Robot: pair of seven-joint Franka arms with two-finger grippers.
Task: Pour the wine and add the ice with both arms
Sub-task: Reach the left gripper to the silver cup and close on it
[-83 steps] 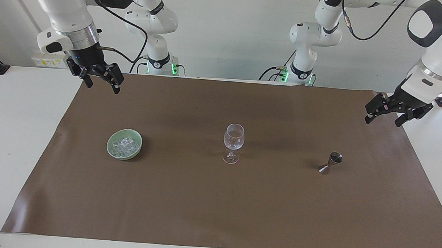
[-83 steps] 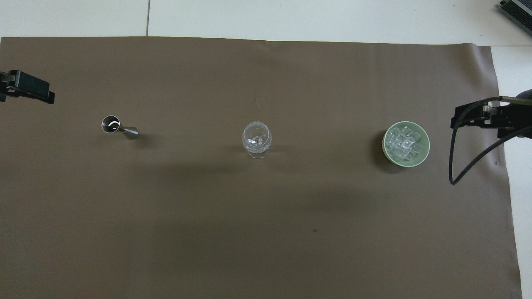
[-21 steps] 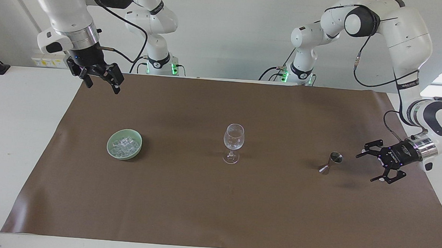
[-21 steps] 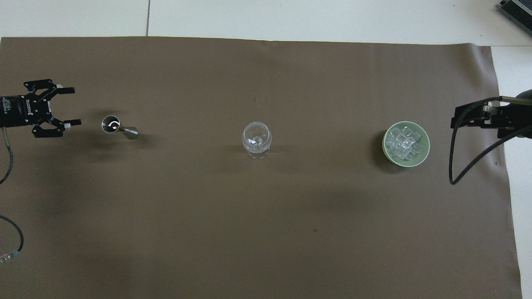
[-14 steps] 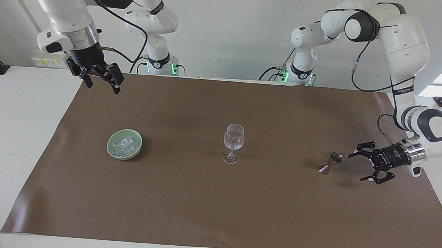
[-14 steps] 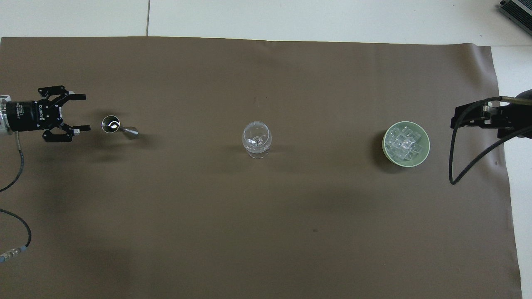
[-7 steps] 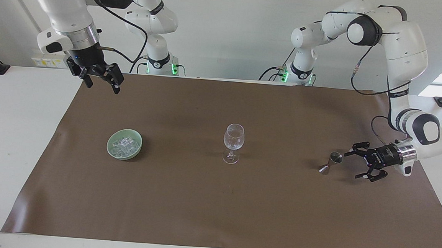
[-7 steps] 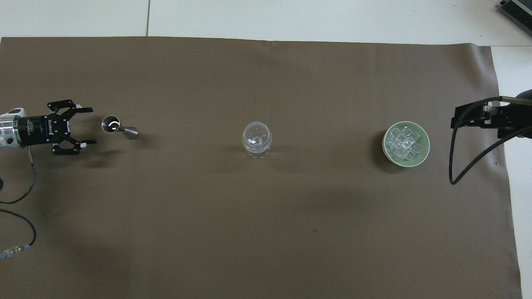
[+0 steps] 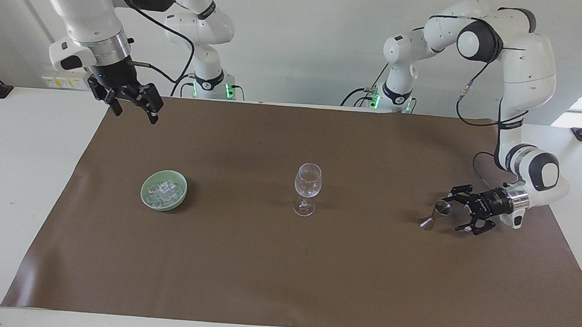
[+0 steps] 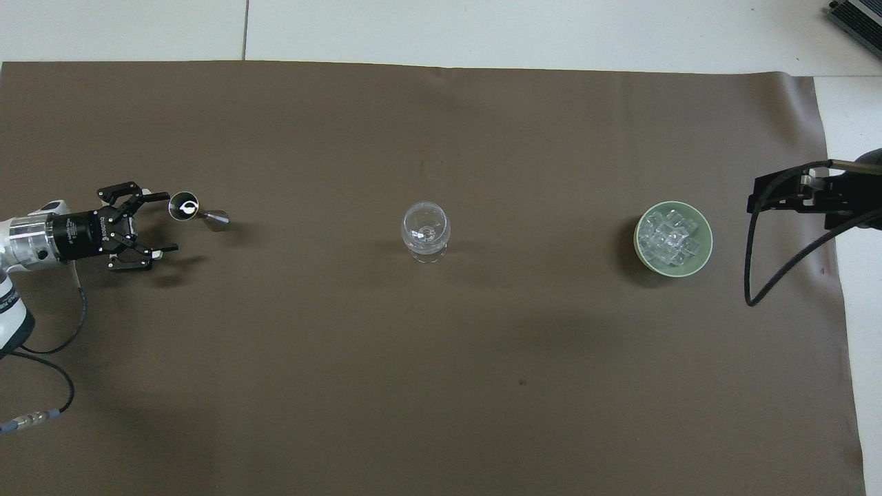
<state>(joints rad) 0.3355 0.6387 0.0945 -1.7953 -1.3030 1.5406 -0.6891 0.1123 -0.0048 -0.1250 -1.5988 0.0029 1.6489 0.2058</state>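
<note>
**Left gripper low beside the steel jigger, jaws wide**

A brown mat (image 9: 285,264) covers most of the white worktop (image 9: 22,177). On it three things stand in a row along the middle, well apart from one another. Toward the right arm's end sits a pale green round bowl (image 9: 164,190) (image 10: 673,238) holding the ice (image 9: 166,191) (image 10: 668,238), a heap of small clear cubes. At the centre stands an upright clear stemmed wine glass (image 9: 307,189) (image 10: 426,231). Toward the left arm's end stands a small steel hourglass-shaped jigger (image 9: 436,214) (image 10: 195,211).

The left gripper (image 9: 459,212) (image 10: 163,224) lies low over the mat just beside the jigger, turned sideways to point at it, jaws spread wide and holding nothing; one fingertip (image 9: 448,199) is close by the jigger's upper rim, and whether it touches cannot be told.

The right gripper (image 9: 135,111) (image 10: 761,200) waits raised over the mat at the right arm's end, roughly in line with the row, jaws wide and holding nothing.
</note>
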